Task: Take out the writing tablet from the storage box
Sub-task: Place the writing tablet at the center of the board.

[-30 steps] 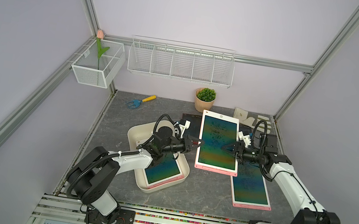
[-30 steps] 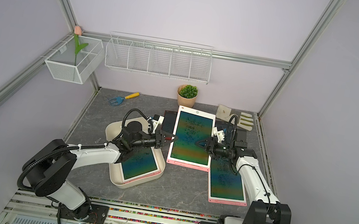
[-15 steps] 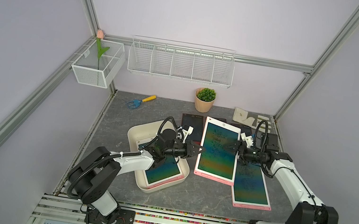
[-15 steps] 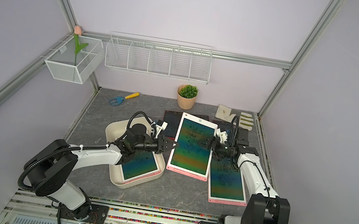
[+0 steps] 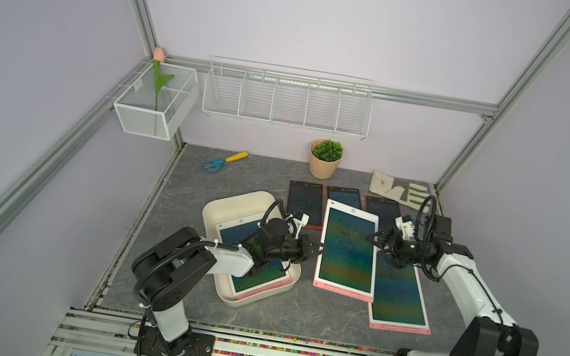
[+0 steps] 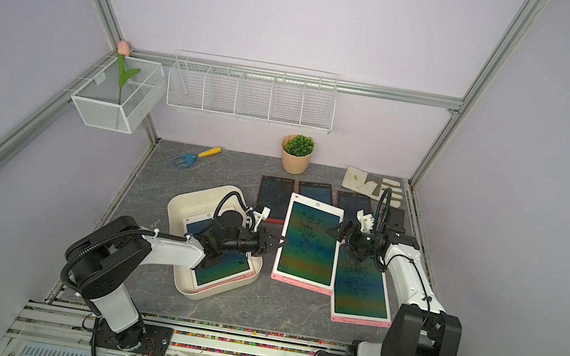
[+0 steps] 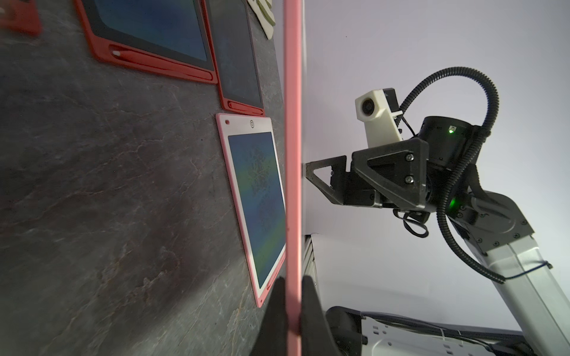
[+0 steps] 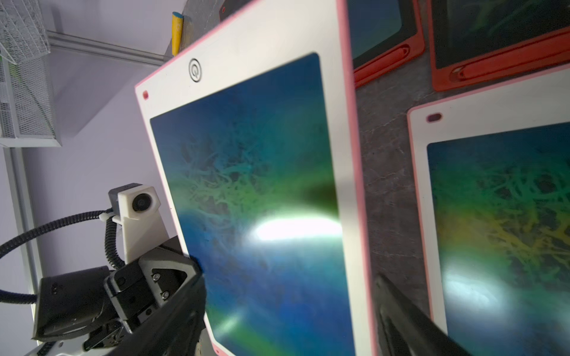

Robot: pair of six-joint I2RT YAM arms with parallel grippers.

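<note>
1. Writing tablet (image 5: 347,251), pink-edged, hung tilted in the air outside the storage box (image 5: 231,206), overlapping a second pink tablet (image 5: 400,290).
2. Left gripper (image 5: 318,249) jaws clenched its edge; right gripper (image 5: 379,243) jaws stood released.
3. Another tablet (image 5: 258,277) sat boxed; red tablets (image 5: 305,202) lay behind on the bench (image 5: 186,189).

A white mesh basket (image 5: 153,104) hangs at the upper left of both top views, holding a pink tulip (image 5: 159,54) on a green stem. Right of it a long white wire rack (image 5: 287,99) is mounted on the back wall. Below, on the grey marbled tabletop (image 5: 187,185), lie a blue hand rake with a yellow handle (image 5: 223,162), a potted green plant (image 5: 325,157) and a pair of gloves (image 5: 398,187).
</note>
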